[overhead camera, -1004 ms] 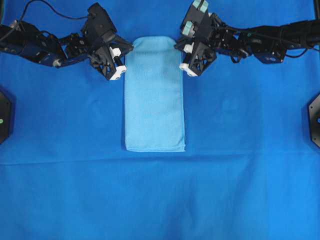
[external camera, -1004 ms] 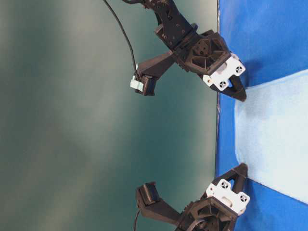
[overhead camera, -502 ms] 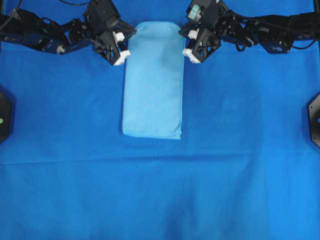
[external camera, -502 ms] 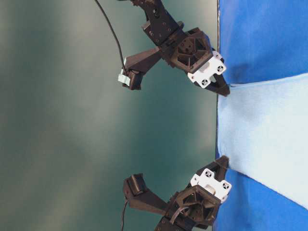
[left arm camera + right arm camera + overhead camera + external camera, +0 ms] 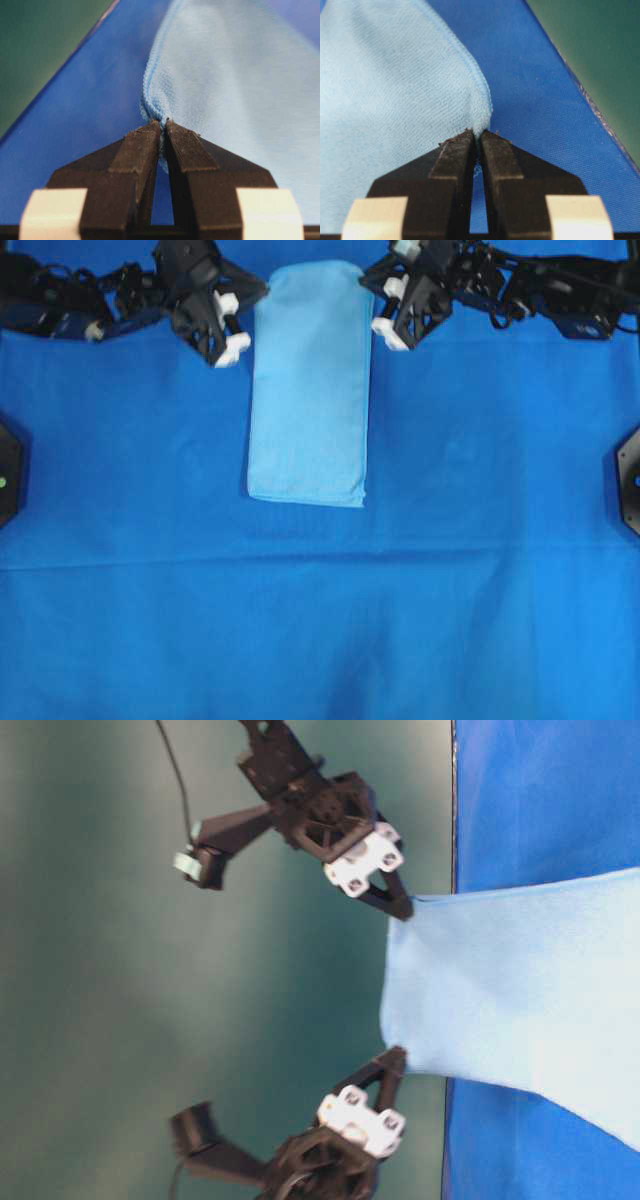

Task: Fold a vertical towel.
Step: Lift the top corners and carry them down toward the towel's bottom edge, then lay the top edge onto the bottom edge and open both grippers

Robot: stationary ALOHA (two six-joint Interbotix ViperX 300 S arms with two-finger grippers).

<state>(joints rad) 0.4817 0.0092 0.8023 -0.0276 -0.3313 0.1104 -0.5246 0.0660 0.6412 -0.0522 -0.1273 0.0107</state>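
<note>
Left gripper (image 5: 243, 312) at eleven o'clock, jaws pinching the towel (image 5: 309, 390) by its far left corner. Towel stretched from twelve toward centre on the blue cover (image 5: 320, 620), far end lifted. Right gripper (image 5: 375, 302) at one o'clock, pinching the far right corner.

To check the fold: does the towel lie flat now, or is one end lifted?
One end lifted: both grippers' fingers pinch the towel corners; that end hangs off the table covering.

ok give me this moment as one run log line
stage: lifting far end | left gripper: shut on towel corner | right gripper: shut on other corner | near end: on blue table cover
</note>
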